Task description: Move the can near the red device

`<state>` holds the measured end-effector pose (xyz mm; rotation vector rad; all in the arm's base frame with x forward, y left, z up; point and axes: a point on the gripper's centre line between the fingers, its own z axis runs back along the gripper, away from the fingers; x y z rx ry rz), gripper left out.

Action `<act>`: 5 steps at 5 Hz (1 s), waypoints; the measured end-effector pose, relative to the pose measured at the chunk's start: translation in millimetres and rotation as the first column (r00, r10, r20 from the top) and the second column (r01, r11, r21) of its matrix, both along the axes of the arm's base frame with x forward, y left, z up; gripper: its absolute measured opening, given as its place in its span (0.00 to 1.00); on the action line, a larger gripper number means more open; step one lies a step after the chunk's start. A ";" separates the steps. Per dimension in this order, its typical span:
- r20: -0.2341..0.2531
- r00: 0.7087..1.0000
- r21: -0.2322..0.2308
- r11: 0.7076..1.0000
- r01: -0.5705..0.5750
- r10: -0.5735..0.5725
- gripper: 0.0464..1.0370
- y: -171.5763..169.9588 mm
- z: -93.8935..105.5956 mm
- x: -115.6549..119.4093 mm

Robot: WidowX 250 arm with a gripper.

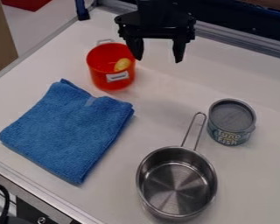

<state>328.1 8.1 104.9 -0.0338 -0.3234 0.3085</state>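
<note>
1. On the side wall of the can (pixel 212 127), lower than my gripper (pixel 158 60) and well apart from it, I read two stacked lines of pale lettering: "Tuna" above "Fish". The last letter of the upper word looks nearly like an "o" to me.
2. On the red pot (pixel 97 70), near my gripper and a little lower, a white label (pixel 117 77) carries a dark strip of print, too small for me to make out.

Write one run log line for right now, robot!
pincer: open, empty | can: beside steel pan, away from red pot | yellow thing: inside red pot
</note>
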 end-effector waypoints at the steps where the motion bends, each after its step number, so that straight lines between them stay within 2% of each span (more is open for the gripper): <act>1: -0.034 0.999 -0.005 1.000 0.005 -0.005 0.96 -2.3 -9.1 -4.0; 2: -0.102 0.994 -0.033 0.999 0.043 -0.046 0.96 -17.7 -14.5 -16.0; 3: -0.127 0.989 -0.055 0.996 0.072 -0.078 0.96 -39.6 -15.3 -21.3; 5: -0.149 0.989 -0.165 0.986 -0.002 -0.023 0.96 -86.2 -14.4 -29.0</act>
